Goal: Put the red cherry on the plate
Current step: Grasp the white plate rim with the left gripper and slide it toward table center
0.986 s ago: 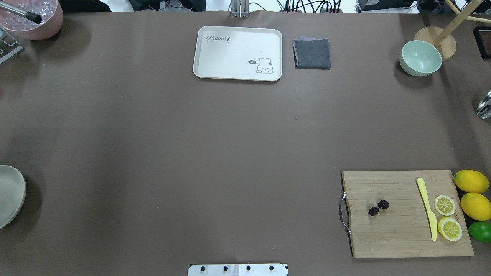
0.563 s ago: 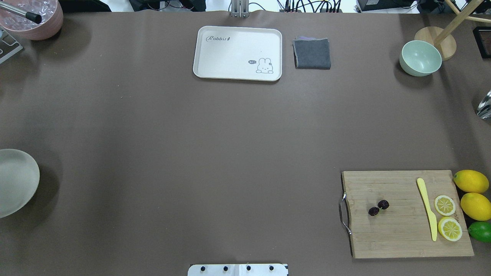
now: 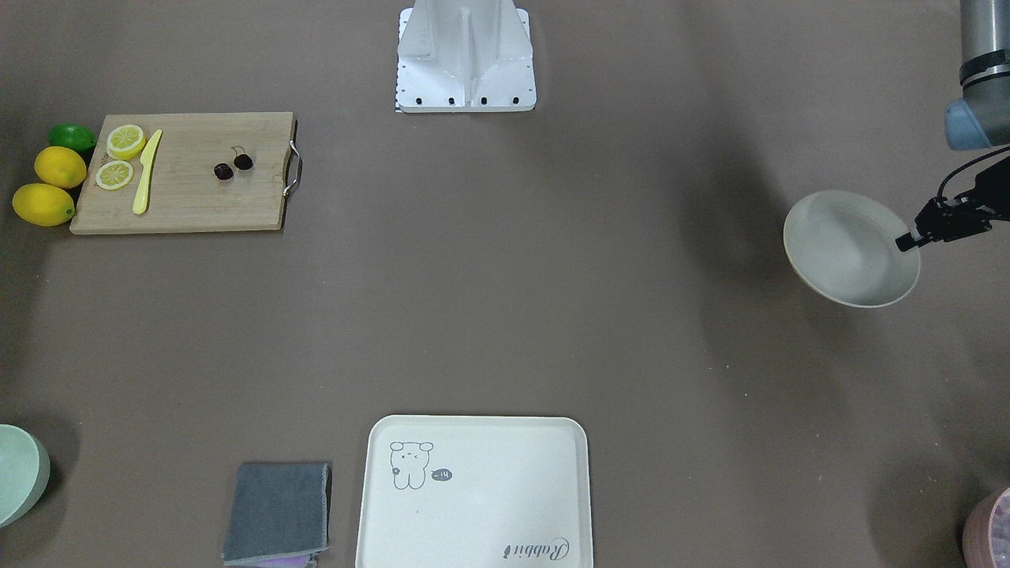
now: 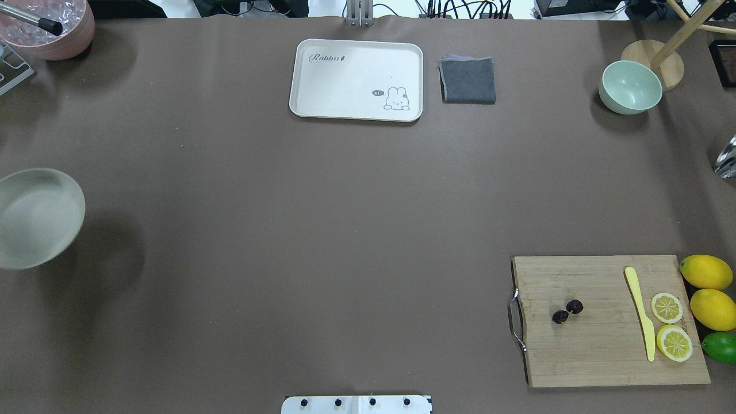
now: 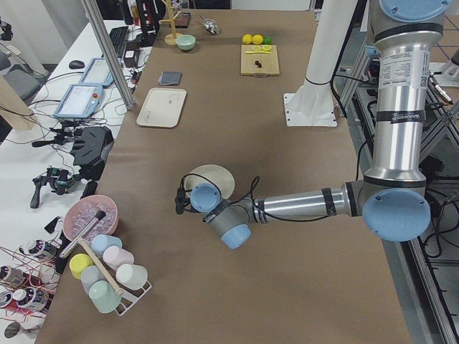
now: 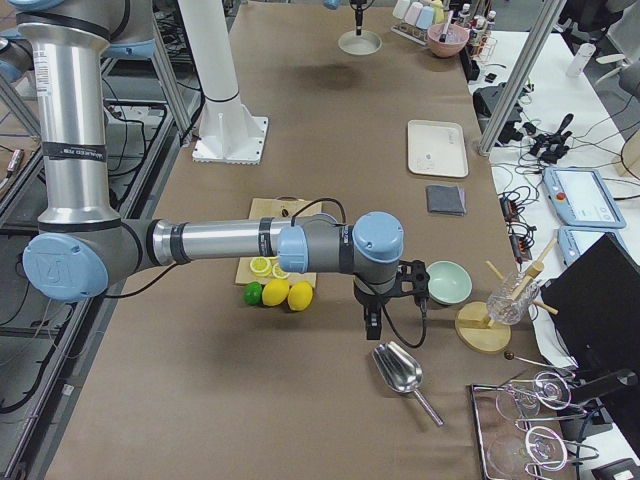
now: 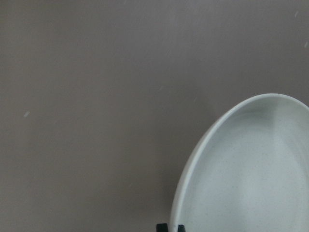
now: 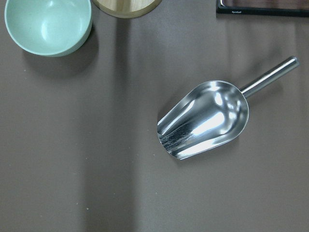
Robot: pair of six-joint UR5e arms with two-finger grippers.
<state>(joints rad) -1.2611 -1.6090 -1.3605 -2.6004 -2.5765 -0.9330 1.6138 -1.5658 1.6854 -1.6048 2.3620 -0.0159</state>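
Observation:
The red cherry (image 4: 567, 311), a pair of tiny dark fruits, lies on the wooden cutting board (image 4: 598, 356) at the near right, also seen in the front view as the cherry (image 3: 233, 166). The cream plate (image 3: 852, 248) hangs tilted above the table at the far left side, its shadow offset below it. My left gripper (image 3: 905, 242) is shut on the plate's rim. The left wrist view shows the plate (image 7: 251, 169) and the fingertips at the bottom edge. My right gripper (image 6: 368, 325) hovers over a metal scoop, far from the cherry. I cannot tell whether it is open.
A cream tray (image 4: 356, 69) and a folded grey cloth (image 4: 468, 80) lie at the far edge. A mint bowl (image 4: 630, 87) stands at the far right. Lemons (image 4: 706, 271) sit by the board, lemon slices and a yellow knife (image 4: 641, 313) on it. A metal scoop (image 8: 205, 121) lies under the right wrist.
The plate has moved away from the robot's base and further into the overhead view from the left edge. The cherry and the board have not moved.

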